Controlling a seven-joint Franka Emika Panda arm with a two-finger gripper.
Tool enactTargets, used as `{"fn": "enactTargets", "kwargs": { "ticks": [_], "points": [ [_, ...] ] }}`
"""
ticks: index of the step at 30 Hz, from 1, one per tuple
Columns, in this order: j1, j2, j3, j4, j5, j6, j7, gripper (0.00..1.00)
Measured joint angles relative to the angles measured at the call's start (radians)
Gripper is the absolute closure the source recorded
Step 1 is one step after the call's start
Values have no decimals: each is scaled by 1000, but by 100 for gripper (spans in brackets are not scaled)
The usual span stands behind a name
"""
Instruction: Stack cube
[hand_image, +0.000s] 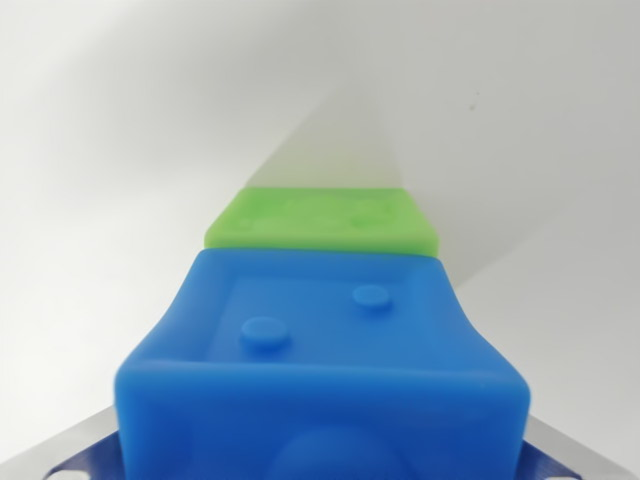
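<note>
Gripper (322, 470): silvery metal parts with small holes show, at the bottom corners of the wrist view; the dark fingertips themselves show only in part, at the blue cube's sides, so whether the jaws are closed on it or parted cannot be told from this picture.
Blue cube (320, 370): fills the lower half of the wrist view, very close to the camera, between the two metal parts at the bottom edge; its near face is cut off by the frame.
Blue cube's top face: a recessed square panel with a raised rim around it, and two round studs in it, one toward the wrist view's left and nearer, one toward the wrist view's right and farther.
Blue cube's near face: a rounded bulge shows at the bottom edge, partly cropped.
Green cube (322, 218): lies just beyond the blue cube's far edge, its near side hidden behind the blue one; only the top face and a thin strip of its side show.
Green cube's top face: same recessed pattern with faint studs, blurred.
Contact between cubes: they overlap in view; whether they touch cannot be told.
White surface (110, 150): plain and pale, it surrounds both cubes.
Shadow (345, 150): a grey wedge rises behind the green cube toward the wrist view's upper right.
</note>
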Motion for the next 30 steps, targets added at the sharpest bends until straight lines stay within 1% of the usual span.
{"fn": "enactTargets", "kwargs": {
  "ticks": [5, 6, 30],
  "points": [
    [-1, 1, 1, 1, 0, 2, 0, 100],
    [-2, 1, 2, 1, 0, 2, 0, 0],
    [-2, 3, 2, 1, 0, 3, 0, 0]
  ]
}}
